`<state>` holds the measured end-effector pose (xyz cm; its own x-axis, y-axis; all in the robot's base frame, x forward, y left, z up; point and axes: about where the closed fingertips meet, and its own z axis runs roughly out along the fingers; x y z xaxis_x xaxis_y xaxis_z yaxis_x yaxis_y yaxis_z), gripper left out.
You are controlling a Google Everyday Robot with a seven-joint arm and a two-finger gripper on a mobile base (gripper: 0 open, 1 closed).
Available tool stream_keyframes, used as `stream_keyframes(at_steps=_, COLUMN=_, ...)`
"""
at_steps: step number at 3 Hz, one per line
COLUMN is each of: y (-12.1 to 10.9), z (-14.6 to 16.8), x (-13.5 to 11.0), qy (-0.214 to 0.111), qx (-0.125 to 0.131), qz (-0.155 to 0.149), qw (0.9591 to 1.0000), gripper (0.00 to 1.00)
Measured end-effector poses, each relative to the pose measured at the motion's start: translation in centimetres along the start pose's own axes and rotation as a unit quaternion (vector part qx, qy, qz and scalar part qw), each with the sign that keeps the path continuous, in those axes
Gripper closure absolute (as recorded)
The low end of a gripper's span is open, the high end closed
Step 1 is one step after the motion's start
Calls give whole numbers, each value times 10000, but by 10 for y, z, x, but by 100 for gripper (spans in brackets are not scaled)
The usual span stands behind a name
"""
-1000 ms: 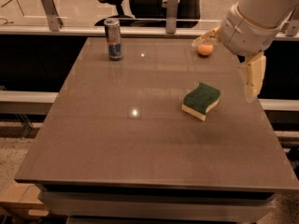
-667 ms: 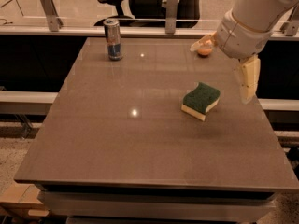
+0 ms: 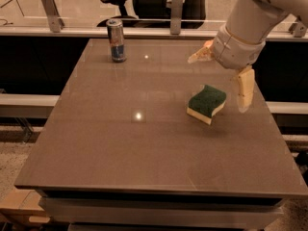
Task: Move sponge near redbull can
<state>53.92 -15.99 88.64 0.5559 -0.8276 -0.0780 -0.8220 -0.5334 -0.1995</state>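
Note:
The sponge (image 3: 207, 104), with a dark green top and pale yellow base, lies flat on the right half of the brown table (image 3: 120, 143). The redbull can (image 3: 116, 40) stands upright near the table's far left edge, well apart from the sponge. My gripper (image 3: 222, 73) hangs open and empty just above and behind the sponge. One pale finger (image 3: 244, 88) points down at the sponge's right, and the other finger (image 3: 199, 57) sticks out to the left above it. Neither finger touches the sponge.
A small orange fruit (image 3: 208, 44) is mostly hidden behind my gripper near the far right edge. Metal posts (image 3: 175, 6) and an office chair (image 3: 120, 4) stand behind the table. A cardboard box (image 3: 17, 203) sits on the floor at the lower left.
My arm has moved left and a little nearer the sponge, and now covers most of the orange fruit. The sponge and the can have not moved.

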Motion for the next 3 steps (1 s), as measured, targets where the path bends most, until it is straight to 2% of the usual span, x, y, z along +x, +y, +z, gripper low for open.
stream_keyframes(at_steps=2, y=-6, z=21, x=-17, qy=90, qx=-294, qz=-543, qw=9981, gripper=0)
stream_keyframes(at_steps=3, y=-4, z=26, x=-17, qy=133, qx=-395, qz=-754, qw=9963, gripper=0)
